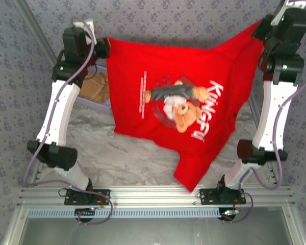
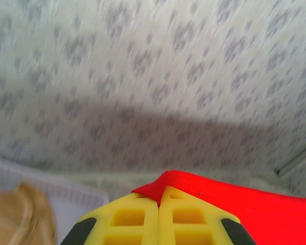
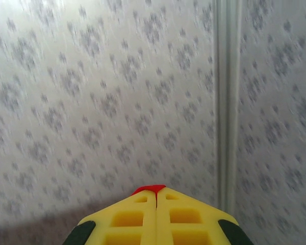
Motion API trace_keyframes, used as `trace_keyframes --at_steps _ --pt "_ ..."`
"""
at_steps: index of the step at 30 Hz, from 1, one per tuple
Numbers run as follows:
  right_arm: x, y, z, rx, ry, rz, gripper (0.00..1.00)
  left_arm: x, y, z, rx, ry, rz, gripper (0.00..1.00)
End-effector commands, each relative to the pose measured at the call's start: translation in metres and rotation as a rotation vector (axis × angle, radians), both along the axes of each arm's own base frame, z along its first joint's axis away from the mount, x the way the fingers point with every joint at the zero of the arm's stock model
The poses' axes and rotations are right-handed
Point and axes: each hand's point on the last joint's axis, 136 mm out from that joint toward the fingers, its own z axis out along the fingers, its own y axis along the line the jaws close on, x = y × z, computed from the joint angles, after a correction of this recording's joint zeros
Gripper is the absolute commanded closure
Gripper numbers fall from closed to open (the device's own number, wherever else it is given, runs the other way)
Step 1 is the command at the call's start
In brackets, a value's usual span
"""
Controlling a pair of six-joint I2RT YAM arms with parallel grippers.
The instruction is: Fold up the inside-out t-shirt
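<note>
Overhead, the inside-out t-shirt (image 1: 194,102) hangs spread over the table (image 1: 122,153), print facing up. The left gripper (image 1: 103,48) holds one upper corner and the right gripper (image 1: 259,26) the other.

Left wrist view: the left fingers (image 2: 137,214) are pressed together, pinching a red corner. The blurred shape at lower left is probably the tan garment (image 2: 15,219).

Right wrist view: the right fingers (image 3: 183,217) are pressed together on a red sliver of cloth.

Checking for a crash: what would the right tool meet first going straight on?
Likely the grey-patterned wall; distance unclear. The right tool, shut on the bright red cloth t-shirt, has nothing else ahead.
</note>
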Motion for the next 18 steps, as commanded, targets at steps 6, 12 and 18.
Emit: trace_keyframes --at_steps 6,12,18 --pt "-0.081 0.018 0.123 0.15 -0.449 0.21 1.0 -0.044 -0.018 0.109 -0.055 -0.213 -0.182 1.0" --pt "-0.109 0.036 0.062 0.174 -0.185 0.241 1.0 -0.063 -0.046 0.042 0.038 0.032 -0.299 1.0" --pt "-0.136 0.043 -0.149 0.326 0.314 0.183 1.0 -0.071 -0.068 -0.136 -0.018 0.297 -0.319 1.0"
